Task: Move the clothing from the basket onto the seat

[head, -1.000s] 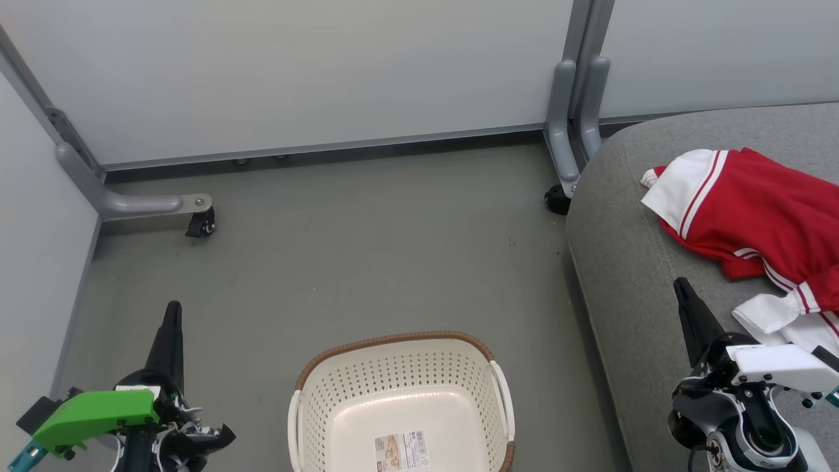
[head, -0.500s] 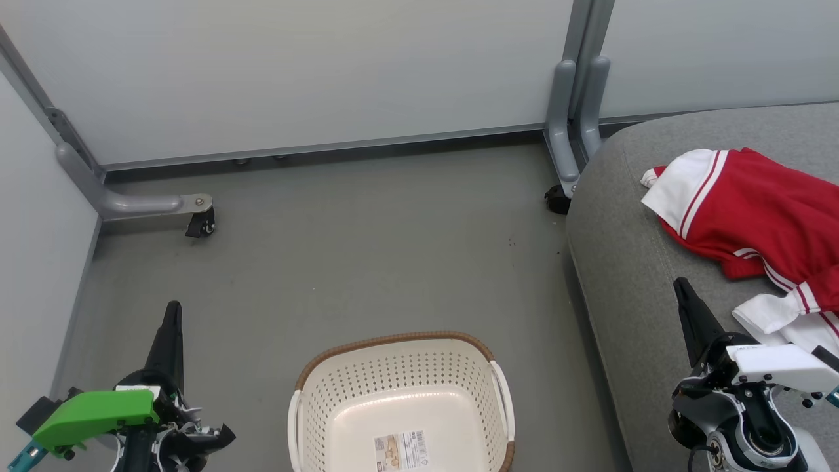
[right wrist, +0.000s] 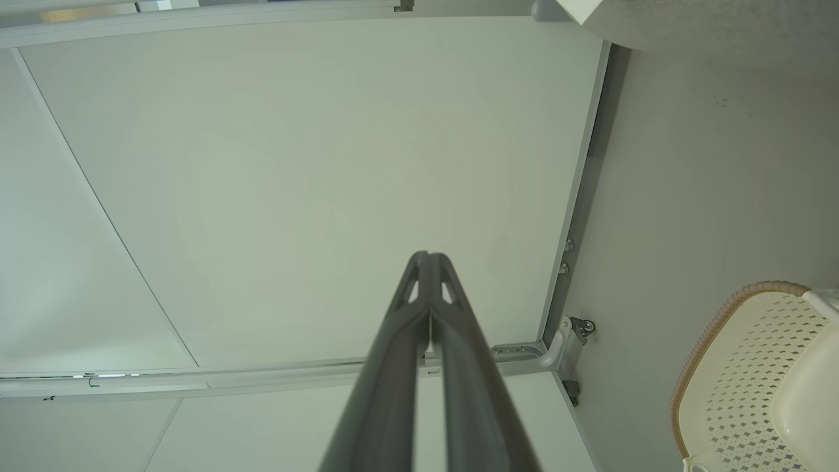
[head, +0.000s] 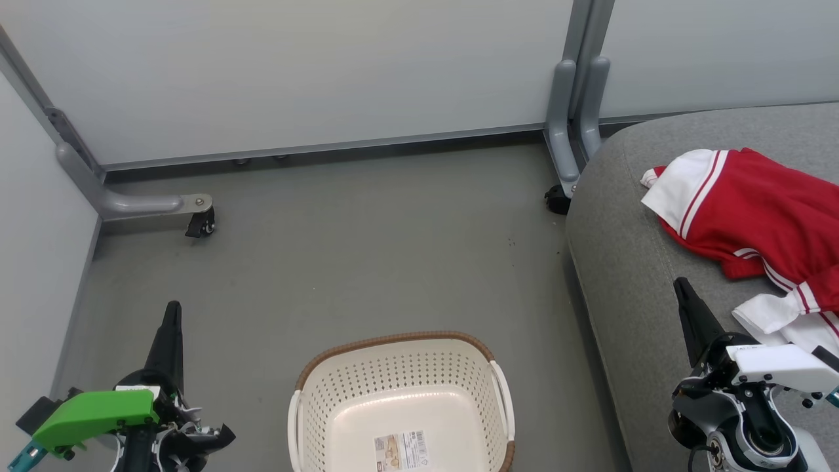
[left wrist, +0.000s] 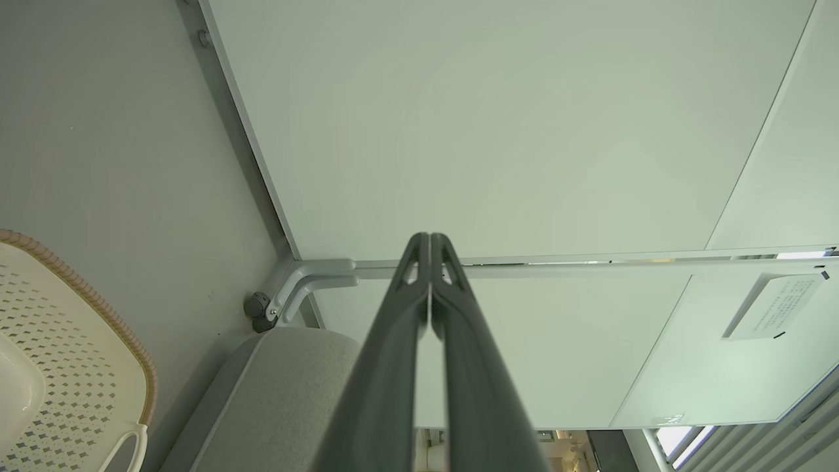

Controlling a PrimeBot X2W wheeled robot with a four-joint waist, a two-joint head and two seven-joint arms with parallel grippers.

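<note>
The clothing (head: 760, 219), red with white trim, lies in a heap on the grey seat (head: 623, 262) at the right. On the floor at bottom centre stands the cream basket (head: 400, 393), with just a label on its bottom inside. My left gripper (head: 172, 311) is shut and holds nothing, low at the left, apart from the basket. My right gripper (head: 682, 288) is shut over the seat's front part, just left of the clothing's white hem. Both wrist views show the fingers pressed together, left gripper (left wrist: 429, 239) and right gripper (right wrist: 429, 257). The basket rim (left wrist: 98, 308) and the seat (left wrist: 288, 387) show in the left wrist view, the basket (right wrist: 741, 367) in the right one.
Pale partition panels (head: 295, 72) close off the back and left. Their grey feet with castors stand on the floor at the left (head: 200, 223) and beside the seat (head: 557, 196). Grey floor (head: 367, 249) lies between basket and panels.
</note>
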